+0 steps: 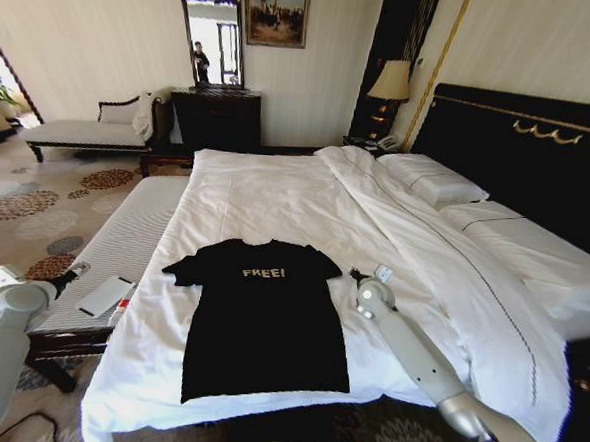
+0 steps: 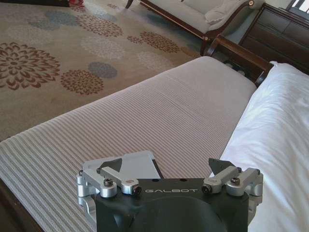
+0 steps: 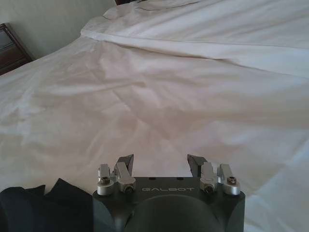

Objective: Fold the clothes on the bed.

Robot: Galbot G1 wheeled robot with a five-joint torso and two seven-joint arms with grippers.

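The black T-shirt (image 1: pixel 265 319) lies spread flat, chest lettering up, on the white bed (image 1: pixel 277 195) close to its foot edge, with bare sheet open toward the pillows and a strip free along each sleeve. The right tool (image 3: pixel 163 164) sits low over the sheet just beside the shirt's right sleeve, its arm stretched forward, fingers spread wide and holding nothing. The left tool (image 2: pixel 170 170), arm bent, hovers over the striped bench (image 2: pixel 145 116) at the bed's left side, also spread wide and empty, above a flat white card (image 2: pixel 137 164)

right hand (image 3: pixel 160 164) parted above white bed (image 3: pixel 193 101), black t-shirt (image 3: pixel 43 205) beside it (sleeve edge)
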